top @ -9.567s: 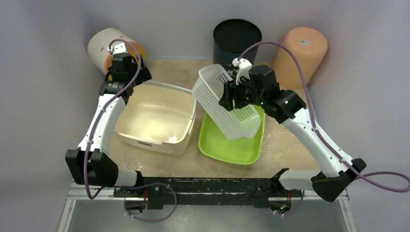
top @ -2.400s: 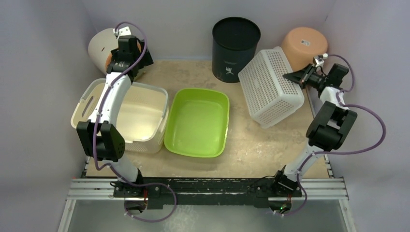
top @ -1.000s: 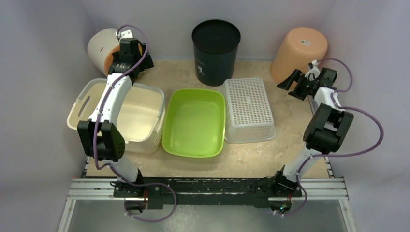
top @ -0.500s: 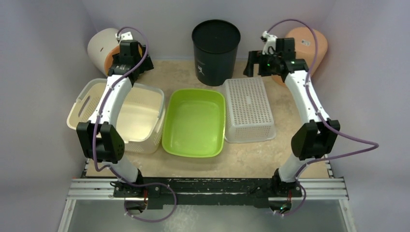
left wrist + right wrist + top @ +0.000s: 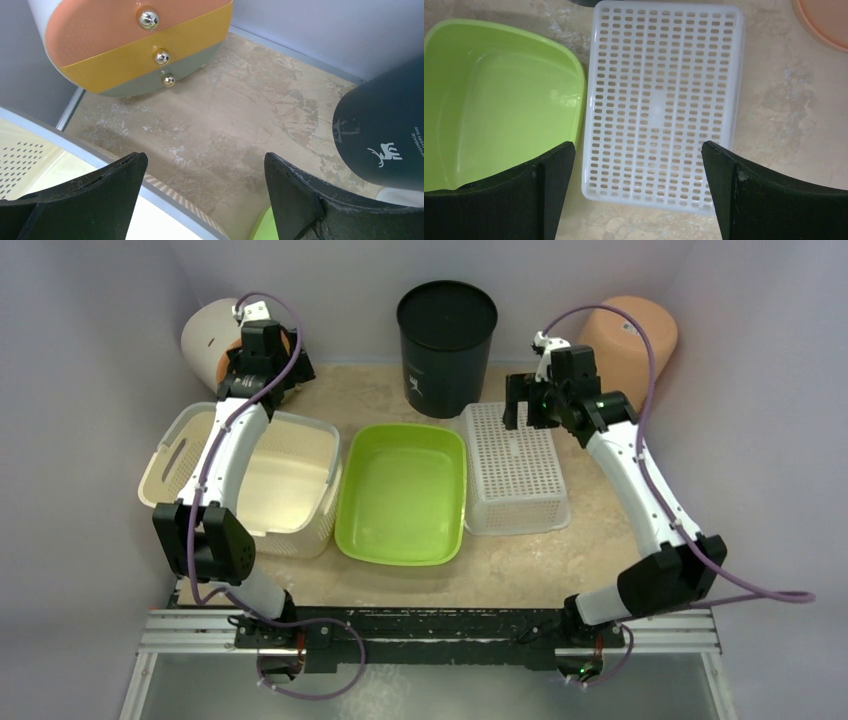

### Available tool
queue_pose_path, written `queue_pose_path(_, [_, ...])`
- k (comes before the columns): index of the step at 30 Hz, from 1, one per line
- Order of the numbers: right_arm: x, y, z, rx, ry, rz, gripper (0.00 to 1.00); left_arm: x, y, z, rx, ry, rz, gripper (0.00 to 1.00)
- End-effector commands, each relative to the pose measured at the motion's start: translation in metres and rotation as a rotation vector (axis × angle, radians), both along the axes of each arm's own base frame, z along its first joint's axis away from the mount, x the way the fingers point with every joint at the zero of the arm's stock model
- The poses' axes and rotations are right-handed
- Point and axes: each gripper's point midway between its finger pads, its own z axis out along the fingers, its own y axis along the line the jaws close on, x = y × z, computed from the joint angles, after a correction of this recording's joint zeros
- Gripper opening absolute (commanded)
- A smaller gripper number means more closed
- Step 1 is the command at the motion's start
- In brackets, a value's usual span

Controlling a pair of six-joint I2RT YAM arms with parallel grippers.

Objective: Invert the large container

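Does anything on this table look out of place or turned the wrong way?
The white perforated basket lies bottom up beside the green tub. The peach pot in the far right corner is bottom up too. The large container stands open side up.

large container [image 5: 290,480] 1 — tub [image 5: 400,495] 1 — white basket [image 5: 515,465] 1 — black bin [image 5: 445,330] 1 — orange bin [image 5: 625,335] 1 — cabinet [image 5: 203,338] 1

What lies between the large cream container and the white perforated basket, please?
The lime-green tub sits between the large container and the white perforated basket, open side up; the top view shows it.
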Motion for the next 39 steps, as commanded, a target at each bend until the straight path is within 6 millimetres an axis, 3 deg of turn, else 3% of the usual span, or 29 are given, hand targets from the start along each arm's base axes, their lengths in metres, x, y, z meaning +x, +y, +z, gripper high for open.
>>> queue_pose_path(1, [-0.002, 0.001, 0.031, 0.105, -0.134, -0.053, 0.99, -0.003, -0.002, 0.03, -0.009, -0.079, 0.003, 0.89])
queue_pose_path(6, [-0.009, 0.005, 0.012, 0.047, -0.068, 0.001, 0.92, -0.004, -0.004, 0.026, -0.02, -0.074, -0.002, 0.89])
queue_pose_path(14, [-0.001, 0.069, -0.006, 0.126, -0.024, 0.201, 0.71, -0.007, -0.005, 0.022, -0.036, -0.081, 0.0, 0.89])
queue_pose_path(18, [0.025, 0.096, -0.011, 0.142, -0.049, 0.24, 0.72, -0.009, -0.004, 0.023, -0.035, -0.084, 0.004, 0.89])
queue_pose_path(27, [0.065, 0.12, -0.062, 0.17, -0.031, 0.214, 0.73, -0.014, -0.003, 0.021, -0.032, -0.079, 0.005, 0.89])
queue_pose_path(33, [0.074, 0.131, -0.097, 0.179, 0.01, 0.238, 0.73, -0.017, -0.002, 0.018, -0.028, -0.068, 0.007, 0.89])
queue_pose_path(39, [0.069, 0.138, -0.129, 0.196, 0.073, 0.269, 0.73, -0.021, 0.0, 0.016, -0.021, -0.063, 0.015, 0.89])
